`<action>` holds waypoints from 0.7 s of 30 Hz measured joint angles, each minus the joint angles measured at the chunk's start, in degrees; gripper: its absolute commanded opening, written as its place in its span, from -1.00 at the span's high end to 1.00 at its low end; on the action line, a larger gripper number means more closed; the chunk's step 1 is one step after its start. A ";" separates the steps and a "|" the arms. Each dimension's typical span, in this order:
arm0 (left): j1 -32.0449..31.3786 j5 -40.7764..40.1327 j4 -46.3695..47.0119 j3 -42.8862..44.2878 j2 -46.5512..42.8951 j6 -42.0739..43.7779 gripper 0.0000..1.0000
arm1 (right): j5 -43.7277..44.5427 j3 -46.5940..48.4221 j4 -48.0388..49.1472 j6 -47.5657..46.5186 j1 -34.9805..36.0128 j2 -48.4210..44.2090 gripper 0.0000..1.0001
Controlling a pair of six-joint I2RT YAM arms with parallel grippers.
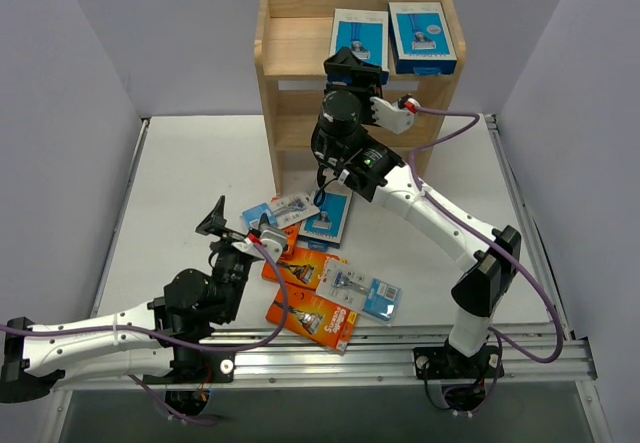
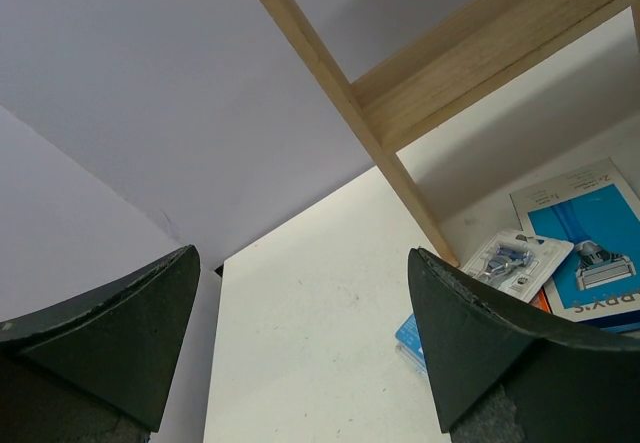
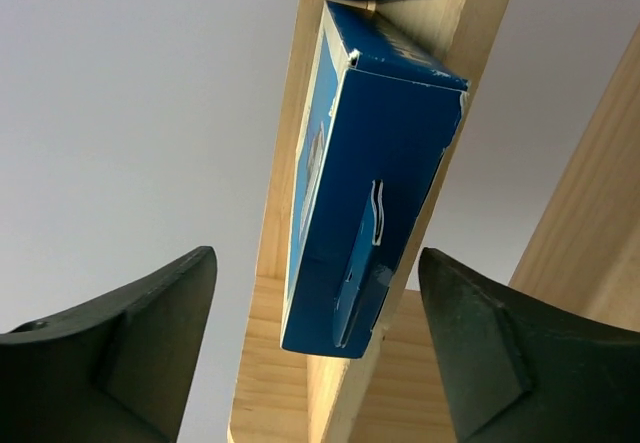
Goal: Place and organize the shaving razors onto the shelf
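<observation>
The wooden shelf stands at the back centre. Two blue-and-white razor boxes lie on its top tier, one beside the other. My right gripper sits at the front rail, just below the left-hand box. In the right wrist view that box rests on the shelf's wood, and my right gripper is open with a gap on both sides of it. More razors lie on the table: a blister card, a blue box, three orange boxes and another blister card. My left gripper is open and empty, raised at the pile's left.
In the left wrist view, between the fingers of my left gripper, the white table runs to the shelf's leg, with a blister card and a blue box beside it. Grey walls enclose the table. A metal rail runs along the front edge.
</observation>
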 measured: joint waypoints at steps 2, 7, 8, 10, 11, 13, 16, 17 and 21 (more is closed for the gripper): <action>0.00 0.00 -0.22 0.00 0.00 -0.02 -0.88 | -0.59 0.17 -0.92 0.33 0.00 0.00 -0.72; 0.00 -0.04 -1.05 0.00 0.39 -0.42 -0.88 | -2.32 0.31 -3.85 0.72 0.00 -0.07 -0.99; 0.00 -0.07 -1.29 0.00 0.61 -0.46 -0.88 | -2.69 0.31 -4.42 0.72 0.00 -0.11 -1.00; 0.00 -0.17 -1.99 0.02 1.25 -0.70 -0.88 | -3.61 0.31 -5.60 0.79 0.00 -0.46 -1.00; 0.00 -0.24 -2.36 0.02 1.55 -0.90 -0.88 | -4.13 0.31 -6.23 1.14 -0.02 -0.76 -1.00; 0.00 -0.31 -2.93 0.09 1.95 -1.25 -0.88 | -5.22 0.04 -7.72 2.03 -0.15 -1.79 -1.00; 0.02 -0.72 -3.98 0.31 2.19 -1.66 -0.88 | -6.27 -3.32 -7.76 2.73 -0.17 -5.38 -1.00; 0.02 -0.90 -4.26 0.46 2.21 -1.70 -0.88 | -6.40 -4.22 -7.85 2.80 -0.17 -6.56 -1.00; 0.02 -1.31 -4.61 0.94 2.19 -1.95 -0.88 | -7.41 -5.57 -7.61 2.78 -0.22 -10.19 -1.00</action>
